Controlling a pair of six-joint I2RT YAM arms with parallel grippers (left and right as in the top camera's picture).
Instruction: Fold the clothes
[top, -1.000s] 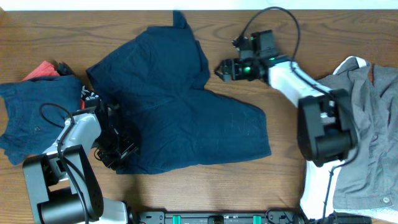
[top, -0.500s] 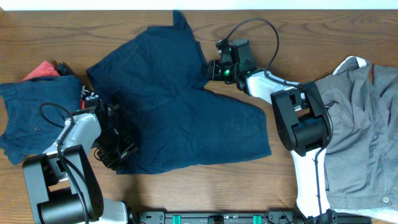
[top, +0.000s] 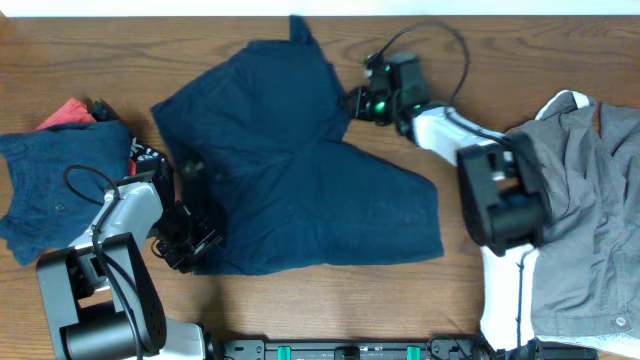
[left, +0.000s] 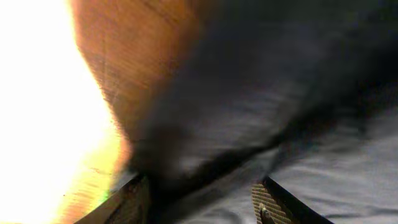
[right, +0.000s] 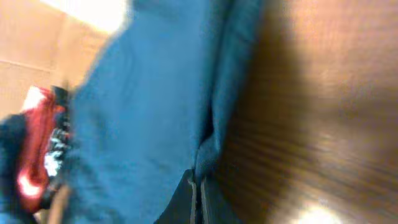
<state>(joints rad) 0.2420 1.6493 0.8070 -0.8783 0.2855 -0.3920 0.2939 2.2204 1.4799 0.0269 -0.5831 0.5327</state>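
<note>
Dark navy shorts lie spread across the middle of the table. My right gripper is at their upper right edge and is shut on that edge. In the right wrist view its fingers meet on a fold of blue fabric. My left gripper sits over the shorts' lower left corner. In the left wrist view its gripper stands open, with dark cloth lying between and beyond the fingers. A second navy garment, a red one and a grey one lie at the sides.
The grey garment with white trim covers the table's right end, under the right arm's base. The red garment also shows in the right wrist view. Bare wood shows along the back and below the shorts.
The right gripper moved left to the shorts' upper right edge, shut on it and drew back to the right. The shorts shifted slightly right. The left arm stayed put.
</note>
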